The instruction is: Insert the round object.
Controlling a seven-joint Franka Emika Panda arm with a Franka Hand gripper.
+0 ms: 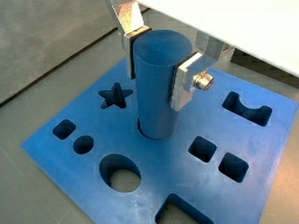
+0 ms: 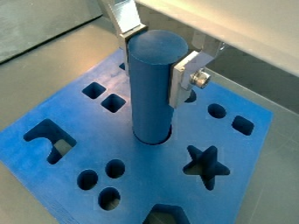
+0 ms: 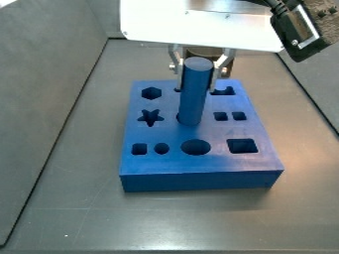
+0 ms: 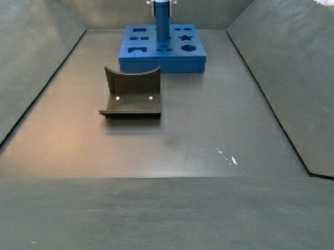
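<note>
1. Desk (image 4: 170, 186): bare grey floor fills the lower half of the frame in a side view; nothing lies on it there.
2. Dark olive block (image 4: 132, 95): curved notch, left of centre in that view, well apart from the work. Leave it alone.
3. Blue block (image 3: 252, 167): flat, with shaped holes: star (image 2: 205, 164), squares, small rounds, and an unoccupied large oval hole (image 1: 121, 172). It sits at upper centre in the far side view.
4. Round object (image 3: 193, 89): bright blue peg, upright at the block's middle. In both wrist views its foot appears to sit in a round hole, with most of its length above the surface. You should judge it as entered but not seated; how deep it is cannot be told.
5. Hand (image 1: 160, 54): above the block, at top centre of a side view. Its silver fingers (image 2: 187, 77) are closed on the peg's upper part, one each side.
6. Step in hand: press straight down. Keep the peg vertical, go slowly, and let go only when it stops sinking. A tilt would likely jam it against the hole's rim.
</note>
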